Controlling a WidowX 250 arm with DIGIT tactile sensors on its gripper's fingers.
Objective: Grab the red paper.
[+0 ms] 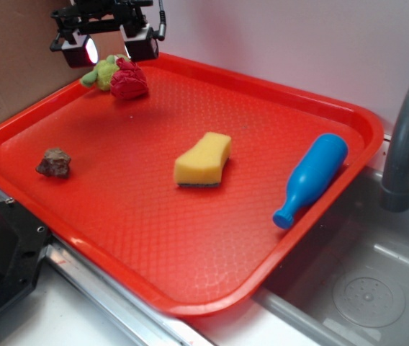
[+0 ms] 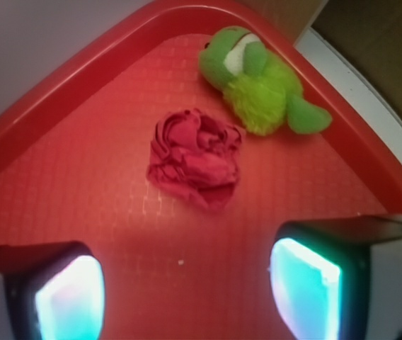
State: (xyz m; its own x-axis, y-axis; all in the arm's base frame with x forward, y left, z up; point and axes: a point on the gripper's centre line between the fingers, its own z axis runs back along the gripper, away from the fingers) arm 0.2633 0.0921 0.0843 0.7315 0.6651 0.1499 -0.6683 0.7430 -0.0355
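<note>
Gripper [image 2: 187, 297] of mine hangs wide open and empty over the far corner of the tray [image 1: 276, 274], both pads [image 2: 306, 287] glowing at the bottom of the wrist view. Red paper [image 2: 195, 159] lies on the tray floor ahead of my fingertips, roughly centred on the gap between them, not yet between the jaws. Just beyond it, toward the corner, sits the green toy [image 2: 261, 78], close beside the paper but apart in the wrist view. I judge the move ahead is forward and down, stopping short of the toy.
</note>
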